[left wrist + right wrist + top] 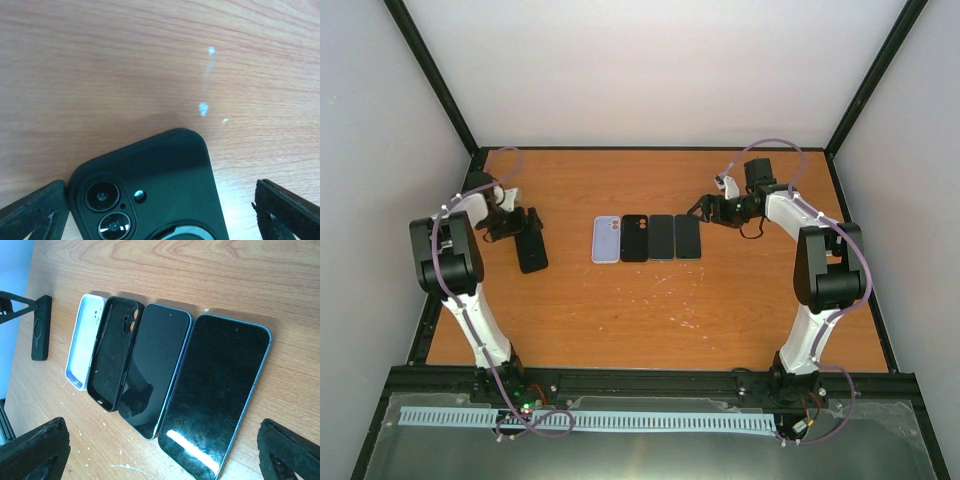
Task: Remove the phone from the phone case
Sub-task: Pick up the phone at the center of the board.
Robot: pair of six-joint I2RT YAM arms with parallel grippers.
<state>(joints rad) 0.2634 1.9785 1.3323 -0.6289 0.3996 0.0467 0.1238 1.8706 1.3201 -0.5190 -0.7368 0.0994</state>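
Note:
A phone in a black case lies back up at the left of the table, its camera lenses showing in the left wrist view. My left gripper is open over its camera end. The left finger is right beside the case edge and the right finger stands apart from it. My right gripper is open and empty, hovering over the right end of the row of phones. The cased phone also shows in the right wrist view.
A row lies mid-table: an empty pale blue case, an empty black case and two bare phones face up. The right wrist view shows them too: the pale case, the black case and the phones. Black frame posts stand at the table's corners.

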